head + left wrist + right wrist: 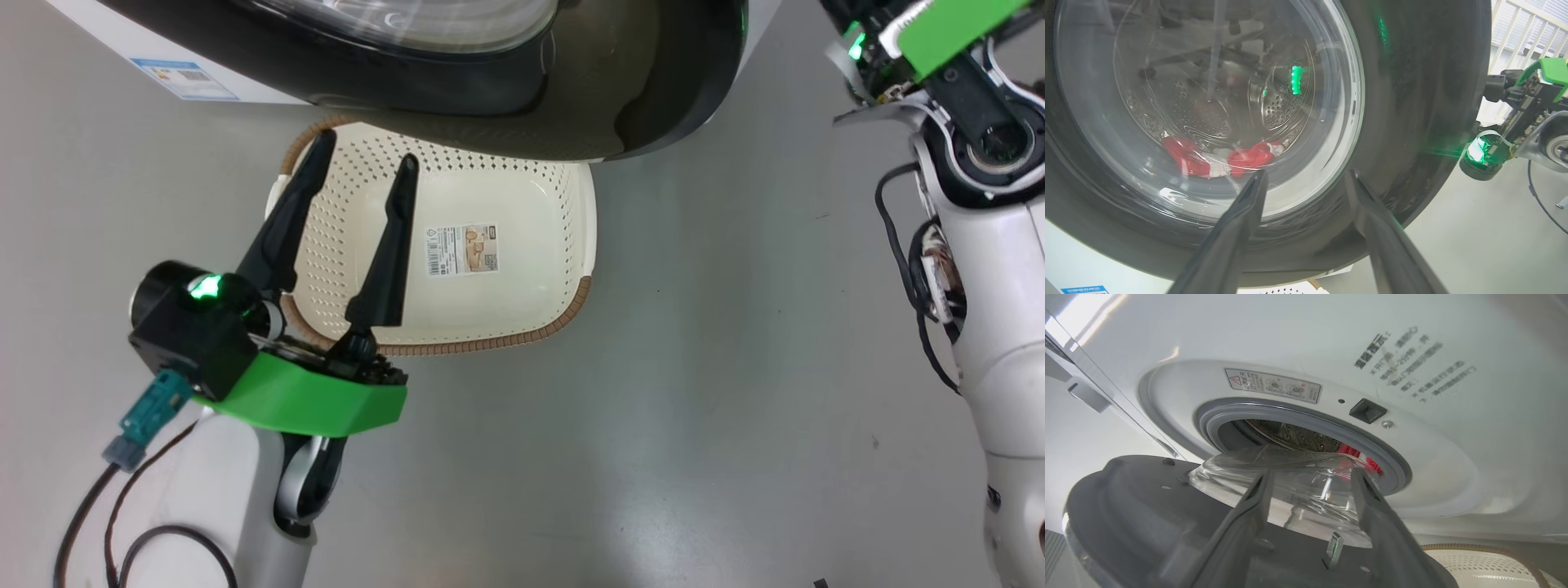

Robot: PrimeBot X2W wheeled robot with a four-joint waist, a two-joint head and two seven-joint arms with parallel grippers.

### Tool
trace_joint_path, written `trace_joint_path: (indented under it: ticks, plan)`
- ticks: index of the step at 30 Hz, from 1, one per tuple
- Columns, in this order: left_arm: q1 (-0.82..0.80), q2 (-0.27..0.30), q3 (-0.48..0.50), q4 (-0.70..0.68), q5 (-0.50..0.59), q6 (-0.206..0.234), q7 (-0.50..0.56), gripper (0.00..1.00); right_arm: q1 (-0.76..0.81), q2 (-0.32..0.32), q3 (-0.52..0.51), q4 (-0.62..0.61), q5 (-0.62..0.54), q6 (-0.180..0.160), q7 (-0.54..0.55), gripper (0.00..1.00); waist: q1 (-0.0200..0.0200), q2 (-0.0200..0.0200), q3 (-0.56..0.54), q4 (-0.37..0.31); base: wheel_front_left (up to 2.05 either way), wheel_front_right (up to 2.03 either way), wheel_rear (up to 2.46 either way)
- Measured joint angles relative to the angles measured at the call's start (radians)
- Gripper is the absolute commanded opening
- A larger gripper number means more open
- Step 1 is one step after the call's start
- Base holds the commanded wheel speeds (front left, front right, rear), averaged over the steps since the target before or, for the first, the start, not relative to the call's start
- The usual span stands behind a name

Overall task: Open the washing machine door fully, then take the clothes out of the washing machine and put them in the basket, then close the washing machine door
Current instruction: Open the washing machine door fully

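Left jaws stand wide and empty at the lower left of the head view, their fingers (390,245) pointing up across the left side of the basket (490,343), which sits on the grey floor with only its sticker inside. Above it, across the top centre of that frame, the washing machine door (653,90) hangs out over the basket's far edge, part open and, by my reading, not yet swung fully. It looks heavy and stiff on its hinge, with a glossy black rim likely to slip under hard fingers. The safest hold, I judge, is a push or hook on the rim's free edge, never on the bulging glass. Through that glass, at the centre of the left wrist view, the clothes (1249,157) lie low in the drum. They look soft, light and floppy, best pinched at a bunched fold. Further right, the right jaws are spread too and hold nothing, their fingers (1241,531) reaching over the door's grey inner face, with the washing machine (1310,343) opening just beyond
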Motion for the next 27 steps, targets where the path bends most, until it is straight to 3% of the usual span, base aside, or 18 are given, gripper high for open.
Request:
trace_joint_path:
  ticks: [7, 13, 15, 18, 20, 23, 27]
  plan:
    - [0.0, 0.001, 0.021, -0.001, 0.003, 0.0, 0.0, 1.0, 0.083, -0.066, 0.098, -0.103, -0.195, 0.0, -0.271, 1.0, 0.0, 0.0, 0.003, -0.021, 0.0, 0.0, 0.0]
    - [0.0, 0.0, 0.038, -0.003, 0.005, 0.0, 0.0, 1.0, 0.132, -0.132, 0.224, -0.09, -0.371, 0.0, -0.564, 1.0, 0.0, 0.0, 0.001, -0.038, 0.0, 0.0, 0.0]
    - [0.0, 0.0, 0.048, -0.007, 0.01, 0.0, 0.0, 1.0, 0.146, -0.143, 0.243, -0.072, -0.423, 0.0, -0.615, 1.0, 0.0, 0.0, -0.002, -0.042, 0.0, 0.0, 0.0]
    - [0.002, -0.004, 0.058, -0.012, 0.014, 0.0, 0.0, 1.0, 0.175, -0.14, 0.217, -0.055, -0.519, 0.0, -0.636, 1.0, 0.0, 0.0, -0.007, -0.047, 0.0, 0.0, 0.0]
    - [0.005, -0.007, 0.066, -0.016, 0.016, 0.0, 0.0, 1.0, 0.204, -0.118, 0.135, -0.079, -0.619, 0.0, -0.637, 1.0, 0.0, 0.0, -0.008, -0.051, 0.0, 0.0, 0.0]
    - [0.018, -0.015, 0.079, -0.022, 0.027, 0.0, 0.0, 1.0, 0.259, -0.065, 0.018, -0.125, -0.771, 0.0, -0.637, 1.0, 0.0, 0.0, -0.007, -0.054, 0.0, 0.0, 0.0]
    - [0.021, -0.021, 0.099, -0.031, 0.035, 0.0, 0.0, 1.0, 0.35, 0.009, -0.065, -0.188, -0.952, 0.0, -0.637, 1.0, 0.0, 0.0, -0.006, -0.055, 0.0, 0.0, 0.0]
